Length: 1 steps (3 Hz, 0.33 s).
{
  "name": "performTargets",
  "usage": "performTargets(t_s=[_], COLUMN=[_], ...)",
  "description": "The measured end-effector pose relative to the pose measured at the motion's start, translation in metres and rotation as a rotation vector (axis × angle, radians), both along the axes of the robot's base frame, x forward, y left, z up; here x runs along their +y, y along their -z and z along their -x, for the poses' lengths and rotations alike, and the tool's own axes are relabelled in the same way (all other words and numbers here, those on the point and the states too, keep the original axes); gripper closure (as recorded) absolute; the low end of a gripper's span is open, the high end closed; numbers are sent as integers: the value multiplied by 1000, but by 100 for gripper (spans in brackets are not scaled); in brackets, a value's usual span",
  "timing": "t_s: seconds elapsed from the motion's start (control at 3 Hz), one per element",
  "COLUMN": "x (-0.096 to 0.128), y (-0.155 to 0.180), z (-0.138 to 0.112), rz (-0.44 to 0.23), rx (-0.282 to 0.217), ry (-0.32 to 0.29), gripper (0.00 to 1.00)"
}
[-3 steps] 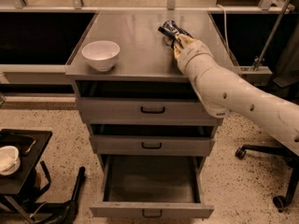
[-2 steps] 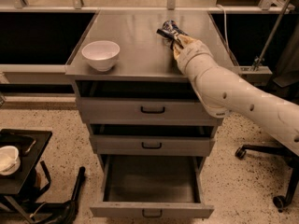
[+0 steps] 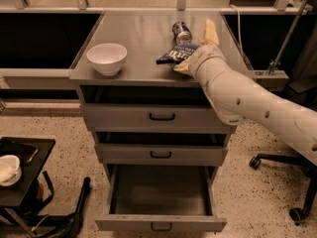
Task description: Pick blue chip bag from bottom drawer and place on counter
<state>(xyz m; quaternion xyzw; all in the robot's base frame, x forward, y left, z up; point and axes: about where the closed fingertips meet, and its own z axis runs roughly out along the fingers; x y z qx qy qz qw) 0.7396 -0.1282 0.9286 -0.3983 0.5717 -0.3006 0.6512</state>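
Observation:
The blue chip bag (image 3: 174, 54) lies crumpled on the grey counter (image 3: 138, 33), right of its middle. My gripper (image 3: 194, 46) is over the counter just right of the bag. It is open, with one yellowish finger (image 3: 210, 31) pointing to the back and the other (image 3: 180, 68) at the bag's near edge. I cannot tell whether that finger touches the bag. The bottom drawer (image 3: 129, 224) is pulled out and looks empty inside.
A blue-and-silver can (image 3: 182, 32) lies just behind the bag. A white bowl (image 3: 106, 57) stands at the counter's front left. The two upper drawers (image 3: 161, 116) are nearly shut. A black side table (image 3: 25, 155) with a white bowl (image 3: 7, 168) is at the left. An office chair base (image 3: 297, 182) is at the right.
The gripper has opened and let go of the bag, which now lies on the counter. The arm has stayed almost in place. The can now shows behind the bag.

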Motion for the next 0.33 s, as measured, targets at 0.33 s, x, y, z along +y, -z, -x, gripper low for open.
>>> performTargets(t_s=[0.33], x=[0], y=[0], z=[0], rz=[0], rx=[0], ry=[0], gripper=[0])
